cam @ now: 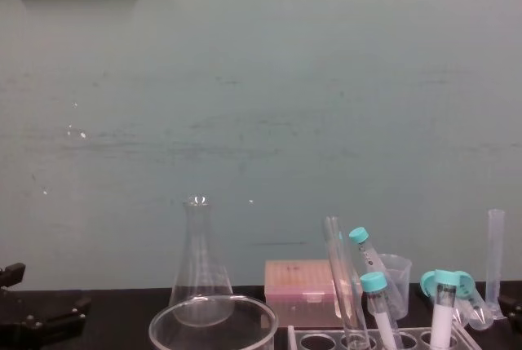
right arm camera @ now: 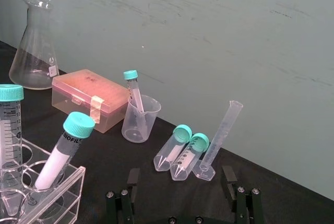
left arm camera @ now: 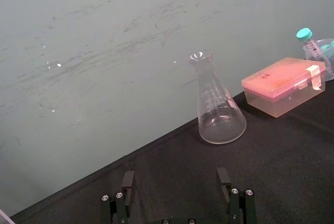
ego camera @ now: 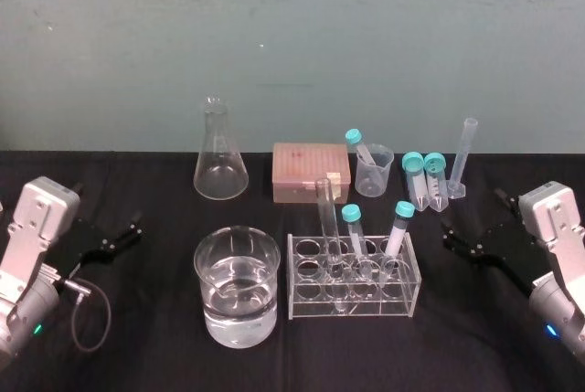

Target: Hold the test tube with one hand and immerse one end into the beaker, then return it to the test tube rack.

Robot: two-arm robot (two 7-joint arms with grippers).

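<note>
Glass tube: the test tube (ego camera: 329, 232) stands in the test tube rack (ego camera: 309, 312), in a hole toward the rack's left end, with nothing holding it.
Long axis: pretty much upright, mouth tipped a touch toward the rack's left. It pokes up well above the teal-capped tubes (ego camera: 355, 232) standing in the rack next to it.
Beaker: the beaker (ego camera: 208, 269) sits just left of the rack, part full of clear liquid.
Right fingers: the right fingers (right arm camera: 133, 179) are spread wide with nothing between them, off the rack's right end and apart from it.
Left fingers: the left fingers (left arm camera: 128, 181) are splayed and empty too, well out past the beaker on the rack's left side.
Who's closer: the right arm, I'd say, but the two capped tubes stand between it and the tube. The left arm has the beaker in its way.
Coming move: since the tube is vertical, my guess is the fingers want to close across the bare stretch above the rack's top plate, then lift straight up.
Progress: not started imo, no grab and no dip yet.
</note>
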